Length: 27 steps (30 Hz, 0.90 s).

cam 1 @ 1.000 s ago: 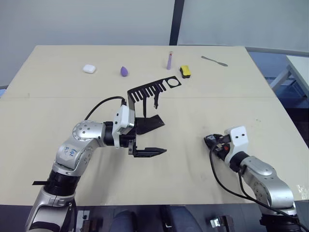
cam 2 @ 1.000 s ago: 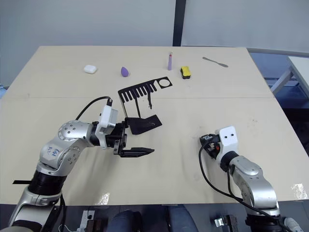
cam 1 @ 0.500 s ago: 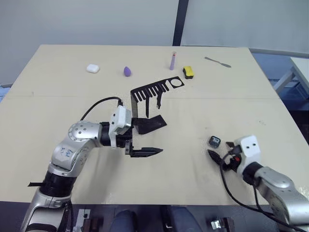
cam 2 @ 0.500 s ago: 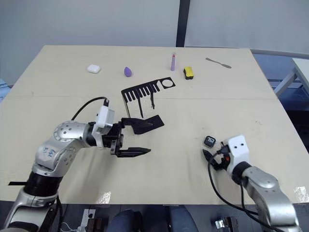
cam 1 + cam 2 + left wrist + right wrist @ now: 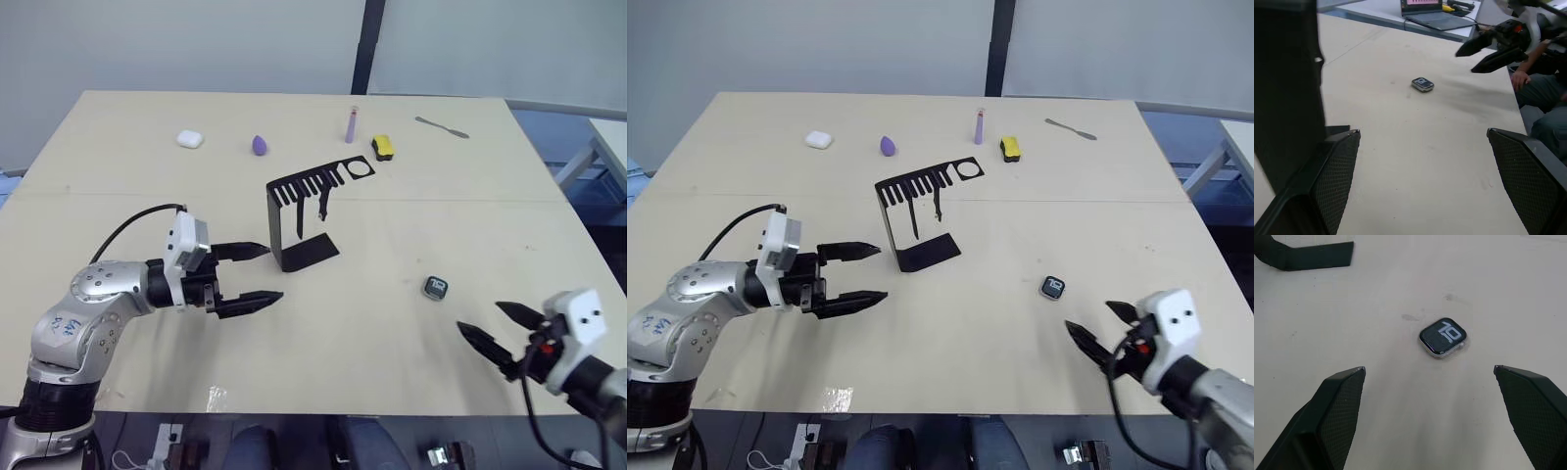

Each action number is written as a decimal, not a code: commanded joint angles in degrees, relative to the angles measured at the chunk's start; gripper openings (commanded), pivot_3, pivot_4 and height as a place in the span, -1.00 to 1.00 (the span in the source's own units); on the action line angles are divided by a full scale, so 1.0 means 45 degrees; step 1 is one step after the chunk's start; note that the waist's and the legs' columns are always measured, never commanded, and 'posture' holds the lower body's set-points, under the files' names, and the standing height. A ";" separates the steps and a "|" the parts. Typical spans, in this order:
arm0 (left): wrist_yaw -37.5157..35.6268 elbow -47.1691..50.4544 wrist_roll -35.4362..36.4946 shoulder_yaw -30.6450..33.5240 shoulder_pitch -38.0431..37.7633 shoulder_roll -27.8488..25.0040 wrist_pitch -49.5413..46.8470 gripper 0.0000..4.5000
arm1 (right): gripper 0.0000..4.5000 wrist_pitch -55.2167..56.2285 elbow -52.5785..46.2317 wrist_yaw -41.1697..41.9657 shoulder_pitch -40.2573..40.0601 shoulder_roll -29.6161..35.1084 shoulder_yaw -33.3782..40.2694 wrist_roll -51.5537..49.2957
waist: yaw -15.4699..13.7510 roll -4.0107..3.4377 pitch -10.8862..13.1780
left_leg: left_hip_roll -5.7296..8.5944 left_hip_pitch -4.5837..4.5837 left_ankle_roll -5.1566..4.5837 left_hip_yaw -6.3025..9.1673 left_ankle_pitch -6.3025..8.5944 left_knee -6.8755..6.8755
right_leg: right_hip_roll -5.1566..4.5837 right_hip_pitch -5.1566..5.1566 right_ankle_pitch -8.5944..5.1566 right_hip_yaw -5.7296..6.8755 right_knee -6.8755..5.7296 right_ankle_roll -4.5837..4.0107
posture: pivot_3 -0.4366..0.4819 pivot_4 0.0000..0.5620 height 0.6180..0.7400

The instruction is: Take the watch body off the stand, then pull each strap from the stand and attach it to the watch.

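Right pincer [image 5: 500, 331]: held spread and empty near the surface's [image 5: 118, 147] front edge. Watch body [image 5: 437, 287]: laid flat, screen up, just beyond it; no marked long axis. Left pincer [image 5: 257, 273]: spread, empty, aimed toward the stand [image 5: 299, 211]. Straps [image 5: 322, 202]: hung downward from the comb arm, long axis vertical. Risk judged: the light stand could be tipped if a strap is pulled sideways.

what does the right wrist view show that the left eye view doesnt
Right wrist view alone: the light digits on the watch body's screen, and the mesh texture on the inner face of the right gripper's fingers.

Left eye view alone: the left gripper, open, beside the stand's upright; straps hanging from its comb slots; earbud case, yellow block.

Both: watch body lying flat on the table, the stand's base, and the open right gripper.
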State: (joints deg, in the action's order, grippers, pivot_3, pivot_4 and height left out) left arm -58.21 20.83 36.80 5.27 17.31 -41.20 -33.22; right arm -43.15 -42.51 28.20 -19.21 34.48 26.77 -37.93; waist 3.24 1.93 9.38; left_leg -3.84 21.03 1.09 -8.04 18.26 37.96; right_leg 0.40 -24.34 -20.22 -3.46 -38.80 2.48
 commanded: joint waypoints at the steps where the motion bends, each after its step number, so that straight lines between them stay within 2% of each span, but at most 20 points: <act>1: -0.0077 0.0751 0.0195 -0.0355 0.0273 0.0163 0.0197 1.00 | 0.99 -0.0248 -0.0852 -0.1326 0.0420 -0.0316 -0.0774 0.0495 | -0.0008 -0.0002 0.0002 | -0.0001 0.0002 0.0000 0.0000 0.0000 0.0000 | 0.0001 -0.0002 0.0000 0.0000 -0.0001 0.0000 | -0.05 -0.47 1.00; 7: 0.0148 0.1023 0.0210 -0.0934 0.0932 0.0746 0.0223 1.00 | 0.99 -0.1534 -0.1361 -0.4900 0.1816 -0.2330 -0.2258 0.1771 | -0.0010 -0.0002 -0.0001 | 0.0000 0.0007 0.0002 0.0000 -0.0001 0.0006 | -0.0001 -0.0007 0.0000 0.0000 -0.0002 0.0000 | -0.05 -0.47 1.00; 13: 0.0128 0.0657 -0.0001 -0.1601 0.1734 0.1370 0.0334 1.00 | 0.99 -0.2437 -0.1131 -0.6910 0.3163 -0.3943 -0.3865 0.2849 | 0.0015 -0.0005 -0.0003 | 0.0001 0.0007 0.0005 -0.0014 -0.0003 0.0006 | 0.0002 -0.0024 -0.0001 -0.0006 -0.0017 -0.0003 | -0.05 -0.47 1.00; 19: -0.0005 0.0427 -0.0024 -0.2042 0.2394 0.1659 0.0289 1.00 | 0.99 -0.2401 -0.0077 -0.8146 0.4117 -0.4982 -0.4686 0.4269 | 0.0023 -0.0005 -0.0003 | 0.0002 0.0012 0.0006 -0.0018 -0.0004 0.0009 | 0.0000 -0.0033 -0.0002 -0.0007 -0.0019 -0.0004 | -0.05 -0.47 1.00; 27: -0.0119 0.0474 0.0183 -0.2149 0.2803 0.1647 0.0071 1.00 | 0.99 -0.2350 0.1463 -0.8668 0.4591 -0.6282 -0.4572 0.5083 | 0.0053 -0.0006 -0.0003 | 0.0001 0.0012 0.0007 -0.0028 -0.0004 0.0008 | 0.0000 -0.0041 -0.0003 -0.0009 -0.0027 -0.0006 | -0.05 -0.47 1.00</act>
State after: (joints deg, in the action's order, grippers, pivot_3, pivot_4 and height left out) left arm -58.38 21.67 36.70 -4.54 28.94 -33.80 -33.05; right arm -54.41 -36.05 -9.77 1.03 6.76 5.34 -15.83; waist 3.48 1.90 9.37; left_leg -3.84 21.07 1.13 -8.16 18.24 38.00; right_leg 0.41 -24.53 -20.23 -3.51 -38.93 2.45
